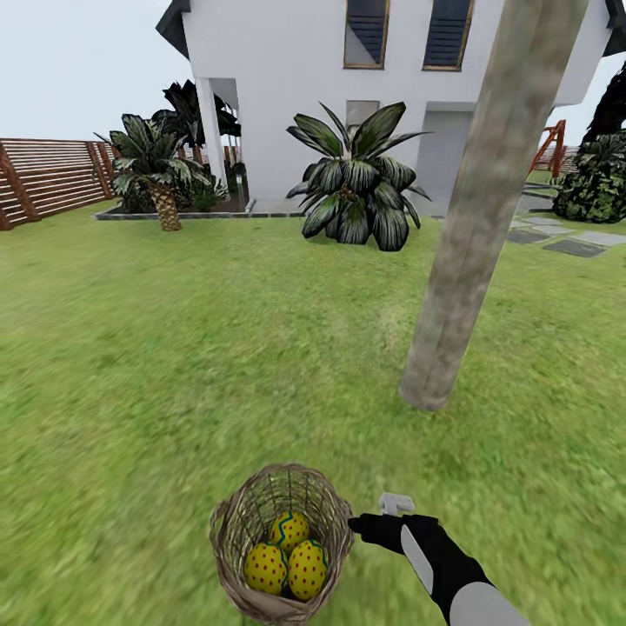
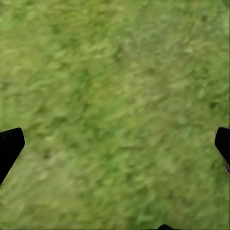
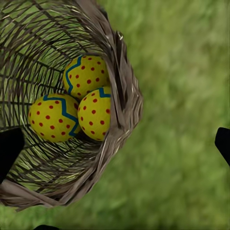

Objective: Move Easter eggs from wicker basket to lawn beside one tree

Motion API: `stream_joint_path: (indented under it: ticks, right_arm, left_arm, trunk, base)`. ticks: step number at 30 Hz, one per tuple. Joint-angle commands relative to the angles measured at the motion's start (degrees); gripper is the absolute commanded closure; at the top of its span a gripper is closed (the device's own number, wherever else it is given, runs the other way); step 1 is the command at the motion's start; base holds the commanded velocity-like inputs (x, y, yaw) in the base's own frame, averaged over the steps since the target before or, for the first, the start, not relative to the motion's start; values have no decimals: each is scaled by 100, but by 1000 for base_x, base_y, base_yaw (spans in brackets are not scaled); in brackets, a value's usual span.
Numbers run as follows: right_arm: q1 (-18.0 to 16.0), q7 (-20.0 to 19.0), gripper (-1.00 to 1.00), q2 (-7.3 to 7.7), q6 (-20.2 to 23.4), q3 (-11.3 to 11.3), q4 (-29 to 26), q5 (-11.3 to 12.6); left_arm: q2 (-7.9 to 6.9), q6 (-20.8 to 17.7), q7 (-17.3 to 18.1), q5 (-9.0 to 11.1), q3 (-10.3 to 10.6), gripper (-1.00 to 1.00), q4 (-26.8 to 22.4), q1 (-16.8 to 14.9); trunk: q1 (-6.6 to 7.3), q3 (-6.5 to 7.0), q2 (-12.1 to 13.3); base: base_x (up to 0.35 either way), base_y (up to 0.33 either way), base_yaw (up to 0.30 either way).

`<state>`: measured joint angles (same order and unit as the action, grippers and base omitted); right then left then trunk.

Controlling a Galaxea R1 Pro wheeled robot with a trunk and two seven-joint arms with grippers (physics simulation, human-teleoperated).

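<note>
All three eggs (image 1: 287, 556) still in basket (image 1: 230, 530) on lawn (image 1: 174, 365) near tree (image 1: 469, 243); right gripper (image 1: 355, 524), fingers spread, seemingly straddles the rim, so closing could snag wicker and tip it.

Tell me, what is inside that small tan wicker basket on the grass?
Three yellow eggs with red dots and blue-green zigzag bands lie huddled together in the tan wicker basket. They cover its bottom, so anything beneath them cannot be seen.
</note>
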<state>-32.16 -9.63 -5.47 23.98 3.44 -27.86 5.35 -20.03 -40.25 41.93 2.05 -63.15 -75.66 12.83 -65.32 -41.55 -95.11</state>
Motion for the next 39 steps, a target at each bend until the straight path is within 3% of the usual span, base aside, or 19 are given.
stream_joint_path:
  ticks: [1,2,6,7,8,9,10,11,13,15,18,39]
  right_arm:
    - [-1,-12,-100,-6,37,35,-9,34]
    - [-1,-12,-100,-6,37,38,-9,35]
    - [-1,-13,-100,-3,37,41,-9,36]
    - [-1,-13,-100,-1,37,41,-9,36]
    - [-1,-13,-100,0,37,42,-9,36]
    - [-1,-13,-100,1,37,42,-9,36]
    - [-1,-13,-100,-1,37,42,-9,36]
    - [-1,-13,-100,0,37,42,-9,31]
    - [-1,-13,-100,-3,37,42,-9,28]
    - [-1,-13,-100,-3,37,42,-9,26]
    - [-1,-13,-100,-3,35,43,-9,22]
    - [-1,-13,-100,-6,29,33,-9,19]
  left_arm:
    - [-21,-45,9,26,-149,-100,-1,4]
    - [-61,-38,7,25,-448,-100,2,10]
    - [-114,-21,-36,24,-1129,-100,5,36]
    - [-129,-5,-119,24,-1450,-100,6,74]
    - [-135,13,-190,24,-1593,-100,6,93]
    - [-147,88,-402,24,-1837,-100,7,119]
    - [-151,154,-552,24,-1940,-100,7,129]
    - [-159,624,-1678,41,-2275,-100,16,154]
    - [-161,943,-2309,66,-2361,-100,86,160]
    - [-166,1284,-2703,79,-2408,-100,266,164]
    - [-194,1560,-2950,88,-2437,-100,443,165]
    - [-218,1813,-3021,77,-2443,-100,700,167]
  trunk:
    - [23,15,39]
    - [45,33,79]
    - [132,104,240]
    - [154,122,280]
    - [176,140,320]
    - [198,158,360]
    - [220,176,400]
    - [242,194,440]
    - [286,230,521]
    - [330,266,601]
    - [396,320,721]
    - [857,697,1563]
  base:
    - [0,0,0]
    - [0,0,0]
    - [0,0,0]
    - [0,0,0]
    - [0,0,0]
    - [0,0,0]
    - [0,0,0]
    - [0,0,0]
    - [0,0,0]
    - [0,0,0]
    - [0,0,0]
    - [0,0,0]
